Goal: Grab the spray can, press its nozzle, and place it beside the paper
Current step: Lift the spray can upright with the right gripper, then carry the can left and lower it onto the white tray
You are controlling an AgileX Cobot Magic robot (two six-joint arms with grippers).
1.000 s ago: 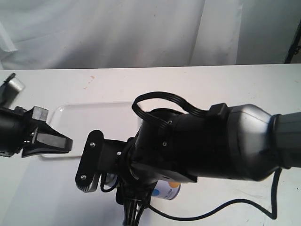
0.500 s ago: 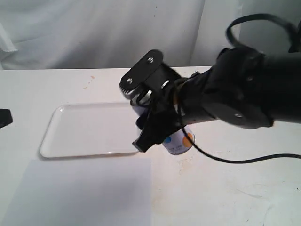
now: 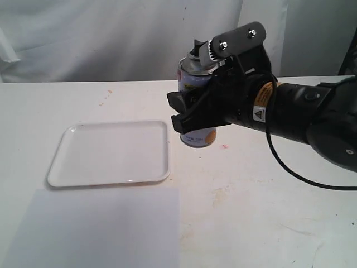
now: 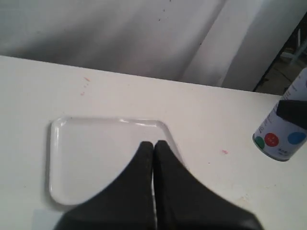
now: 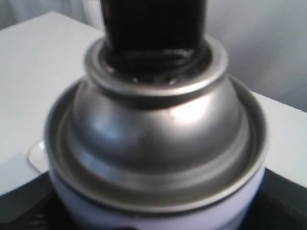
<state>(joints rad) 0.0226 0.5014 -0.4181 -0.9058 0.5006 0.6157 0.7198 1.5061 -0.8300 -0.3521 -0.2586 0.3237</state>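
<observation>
the right gripper [image 3: 192, 114] is clenched around the can [image 3: 195, 75], gripping its lower body while the silver top and black nozzle [image 3: 195, 47] stand above the fingers. a second ago this arm filled the near part of the exterior view, with the can low and almost hidden under it. half a second ago it had swung back and the can was tilted by the tray's right edge. now the can is close to upright and farther back, just right of the tray's [image 3: 56, 177] far right corner. it looks lifted off the counter [image 3: 279, 223], though the angle leaves me unsure that its base is clear.

the left gripper [image 4: 153, 147] has gone from the exterior view. its wrist camera shows its fingers pressed together on nothing, held up with the tray beyond them.

so the pick-up looks done and the can is now being carried to its set-down. the right wrist view shows the nozzle [image 5: 153, 24] close up with nothing on it and no spray visible, so i judge the press most likely made already. the left gripper has already drawn away. the paper [image 3: 95, 229] lies on the near side of the tray, well apart from the can, so the set-down is still ahead.
</observation>
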